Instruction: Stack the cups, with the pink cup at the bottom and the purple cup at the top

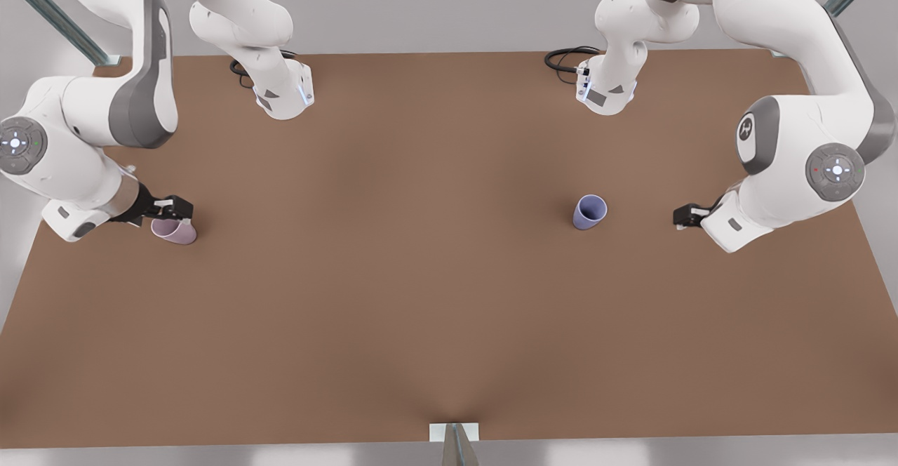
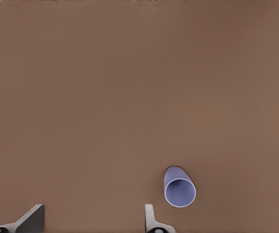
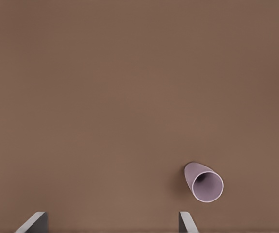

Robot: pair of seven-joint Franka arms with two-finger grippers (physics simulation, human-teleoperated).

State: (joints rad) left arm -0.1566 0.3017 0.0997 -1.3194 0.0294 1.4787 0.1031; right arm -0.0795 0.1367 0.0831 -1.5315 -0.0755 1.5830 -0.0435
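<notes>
Both cups upright on table (image 1: 449, 311), well apart; right gripper (image 1: 173, 208) spread beside pink cup (image 1: 174, 231), left gripper (image 1: 686, 215) spread near purple cup (image 1: 589, 212); straddle each wall squarely before closing.

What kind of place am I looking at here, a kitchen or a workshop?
Neither, most likely: it looks like a simulated robot test bench. A plain brown table carries just the pink cup and the purple cup, between two white arms, with metal frame struts behind.
</notes>
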